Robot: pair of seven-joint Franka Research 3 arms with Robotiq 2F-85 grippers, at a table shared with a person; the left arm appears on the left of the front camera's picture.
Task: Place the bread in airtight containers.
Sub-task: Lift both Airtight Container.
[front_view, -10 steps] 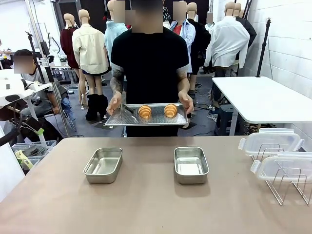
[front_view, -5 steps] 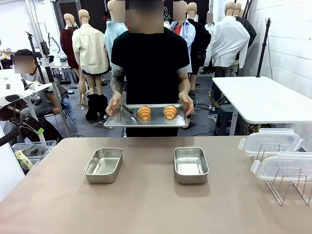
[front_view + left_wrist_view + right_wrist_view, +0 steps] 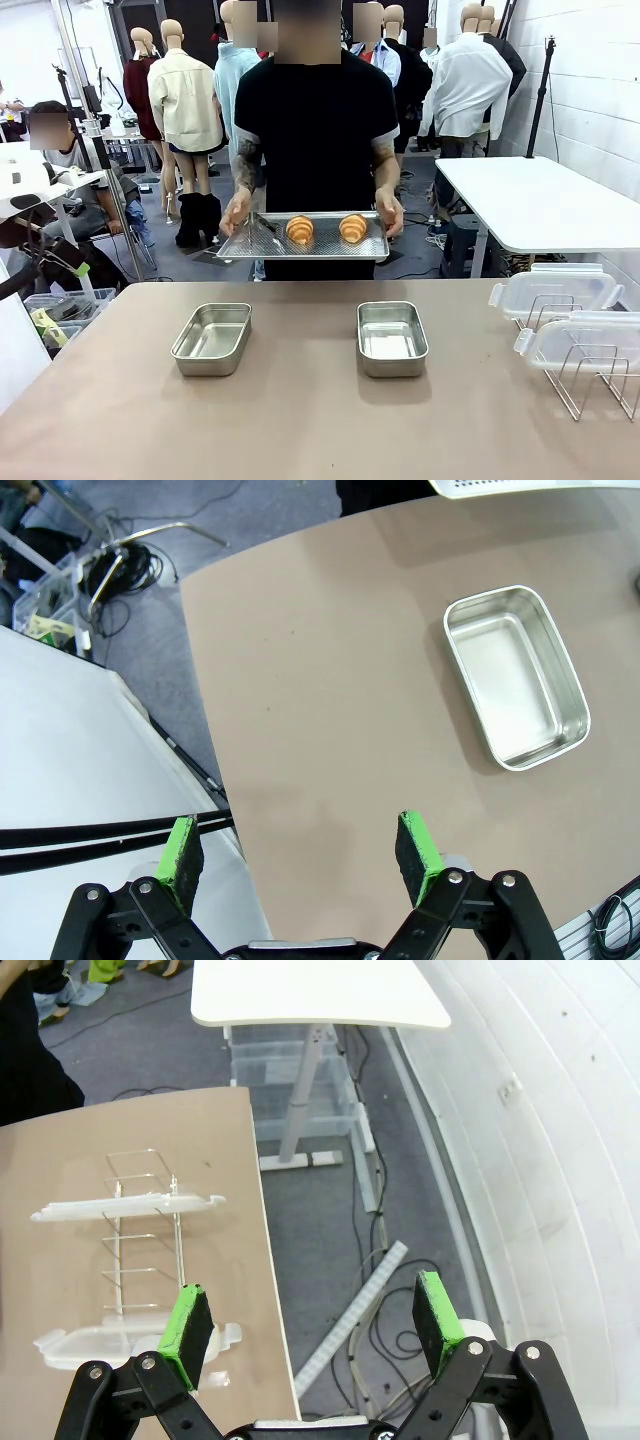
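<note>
Left end effector (image 3: 300, 848) and right end effector (image 3: 312, 1328) were wide open, empty; croissants (image 3: 299, 230) sat on the person's hand-held tray (image 3: 262, 244), beyond the steel pans (image 3: 212, 338), so a grab could tip it.

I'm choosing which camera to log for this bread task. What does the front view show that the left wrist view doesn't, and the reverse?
Front view: two croissants on the perforated tray, the person's hands holding it, the right steel pan, clear lids on a wire rack. Left wrist view: both fingers of the open left gripper up close. Both: the table, the empty left steel pan, and the tray, just its edge in the wrist view.
</note>
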